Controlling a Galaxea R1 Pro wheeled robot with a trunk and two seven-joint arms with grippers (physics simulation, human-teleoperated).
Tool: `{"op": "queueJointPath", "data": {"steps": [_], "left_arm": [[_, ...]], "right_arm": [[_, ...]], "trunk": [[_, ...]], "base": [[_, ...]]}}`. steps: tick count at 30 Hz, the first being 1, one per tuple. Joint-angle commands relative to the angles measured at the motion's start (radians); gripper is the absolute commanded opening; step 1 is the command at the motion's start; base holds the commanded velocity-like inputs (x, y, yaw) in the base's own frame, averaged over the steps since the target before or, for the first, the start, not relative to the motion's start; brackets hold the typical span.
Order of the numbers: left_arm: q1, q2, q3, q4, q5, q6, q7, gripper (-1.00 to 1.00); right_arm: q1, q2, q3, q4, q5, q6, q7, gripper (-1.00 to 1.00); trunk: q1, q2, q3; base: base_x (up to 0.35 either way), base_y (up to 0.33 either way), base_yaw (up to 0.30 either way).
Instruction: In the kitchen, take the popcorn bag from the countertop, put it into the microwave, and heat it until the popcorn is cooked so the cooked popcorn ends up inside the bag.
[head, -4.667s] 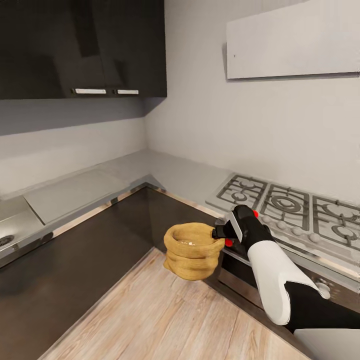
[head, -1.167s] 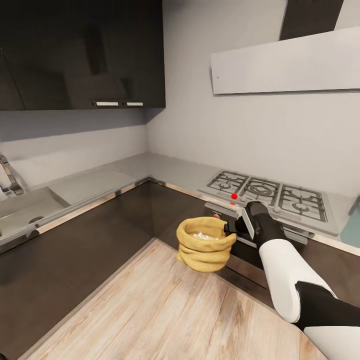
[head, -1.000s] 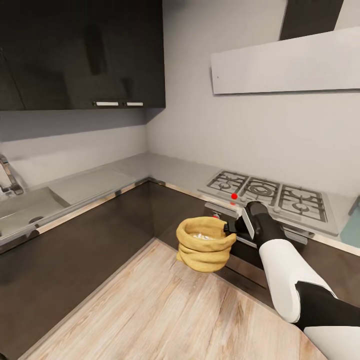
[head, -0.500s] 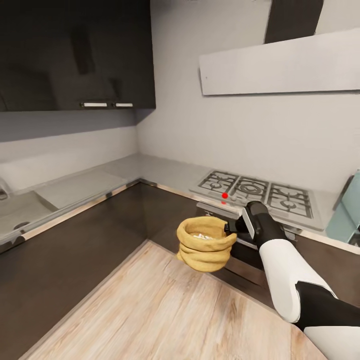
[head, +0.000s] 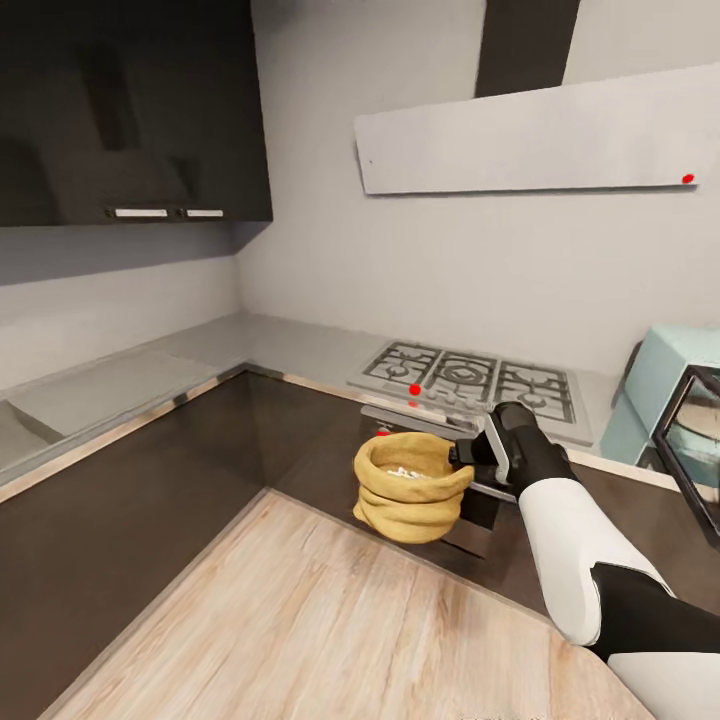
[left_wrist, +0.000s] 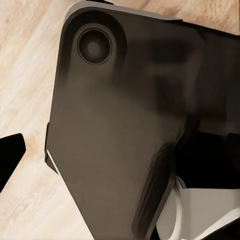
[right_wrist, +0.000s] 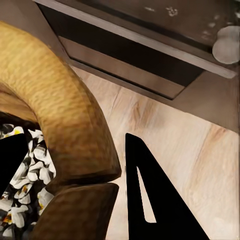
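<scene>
**Bag in hand, microwave at the frame's edge**

Here, in the head view, the right gripper (head: 462, 456) sat at centre frame, clamped on the rolled rim of the popcorn bag (head: 408, 487), which hung clear of everything over the wood floor (head: 300, 620), in front of the dark cabinet fronts (head: 150, 500). White kernels showed inside its mouth. Behind it lay the steel gas hob (head: 470, 385), set into the pale countertop (head: 130, 370), with the flat white hood (head: 540, 135) across the upper right. At the right edge stood the pale blue microwave (head: 655, 385), its dark-framed glass door (head: 700, 440) swung open toward the camera; the cavity itself was cut off by the frame.

In the left wrist view, a broad dark body panel took up most of the picture above pale floorboards. One dark fingertip poked in at the middle left edge, and I could not tell whether the left gripper was wide or narrow.

In the right wrist view, the bag's thick mustard rim (right_wrist: 65, 115) ran from the upper left to the centre, pinched between two dark fingers, one inside the bag and one outside, with popcorn (right_wrist: 22, 170) at the lower left and the oven front (right_wrist: 150, 50) along the top.

The step in hand looked like the carry to the microwave. The next move would call for bringing the cavity into view on the right, then passing the soft bag in upright, clear of the open door.
</scene>
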Motion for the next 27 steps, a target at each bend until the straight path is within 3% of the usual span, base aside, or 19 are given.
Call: {"op": "queueJointPath", "data": {"steps": [1,27], "left_arm": [[0.001,0.0,0.001,-0.001,0.006,-0.002,0.0,1.0],[0.001,0.0,0.001,-0.001,0.006,-0.002,-0.001,1.0]], "right_arm": [[-0.001,0.002,-0.006,-0.001,0.009,0.003,0.008,-1.0],[-0.001,0.002,-0.005,-0.001,0.009,0.003,0.008,-1.0]], "trunk": [[0.0,-0.001,-0.001],[0.0,-0.001,0.016]], "base": [[0.0,0.0,-0.224],[0.0,0.0,-0.224]]}}
